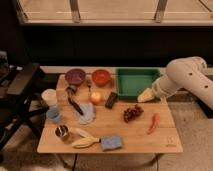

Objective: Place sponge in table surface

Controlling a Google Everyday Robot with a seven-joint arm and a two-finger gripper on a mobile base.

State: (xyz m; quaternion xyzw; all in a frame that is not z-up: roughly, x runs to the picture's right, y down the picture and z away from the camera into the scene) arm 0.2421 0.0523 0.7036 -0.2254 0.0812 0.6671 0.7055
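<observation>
blue sponge (111,143) at worktop (165,142) front edge | hand (152,92) by green tray (132,80) | grip: cannot tell

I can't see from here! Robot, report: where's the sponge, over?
Gripper at green plastic bin's near corner. Blue sponge at wooden table's front edge. Purple grapes, red chili lie nearby.

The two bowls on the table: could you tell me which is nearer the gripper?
The red bowl, next to the green tray; the purple bowl sits on its far side. The gripper hovers at the tray's front corner.
</observation>
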